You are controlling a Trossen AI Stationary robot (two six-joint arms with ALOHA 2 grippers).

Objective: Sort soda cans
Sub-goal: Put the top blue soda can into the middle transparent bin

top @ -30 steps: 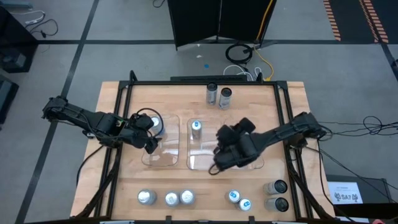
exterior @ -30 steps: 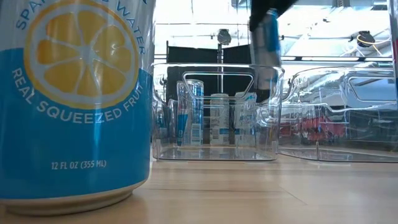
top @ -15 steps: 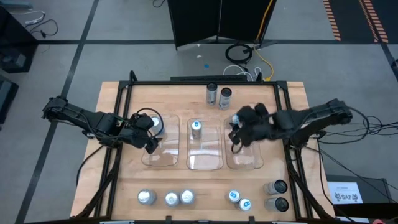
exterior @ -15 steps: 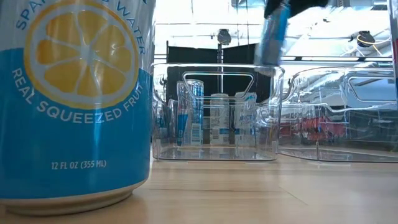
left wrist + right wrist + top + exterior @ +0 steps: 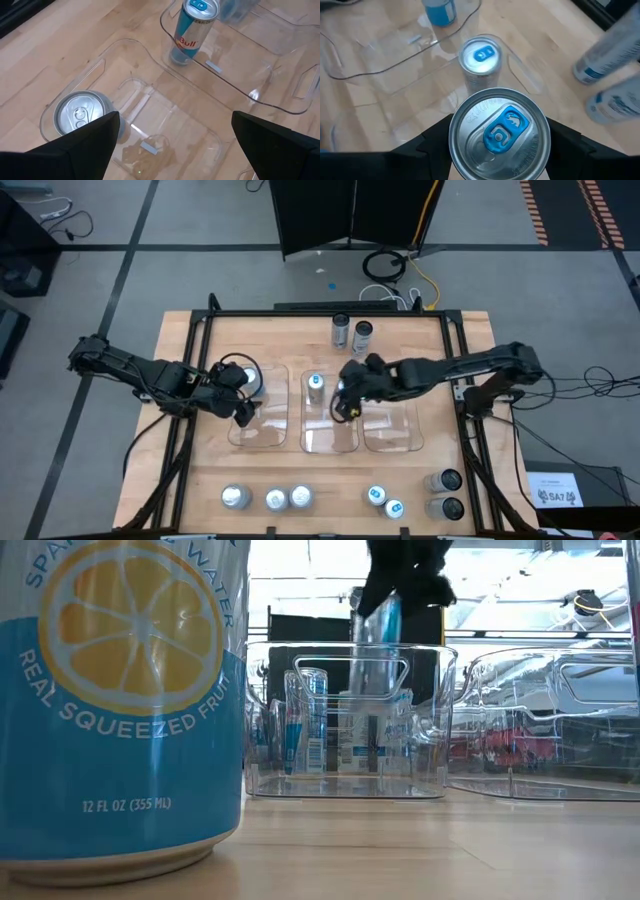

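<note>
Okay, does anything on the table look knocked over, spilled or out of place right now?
Nothing stands out. The cans all stand upright, one blue-topped can sits in the middle bin, and the right gripper holds another blue-topped can over it.

Two dark robot arms are reaching inward over the surface from opposite sides. The left arm is stretching from the left edge toward the middle, bent at its elbow, its wrist angled slightly toward the near side. The left hand (image 5: pixel 241 398) is hovering with its two fingers (image 5: pixel 85 145) spread wide apart and holding nothing. The right arm is extending from the right edge in a long, nearly straight line across toward the centre. The right hand (image 5: pixel 345 395) is sitting raised above the surface, pointing downward, its fingers (image 5: pixel 570 147) pressing on either side of a blue-tabbed soda can (image 5: pixel 499 132), gripping it upright just below the rim.
</note>
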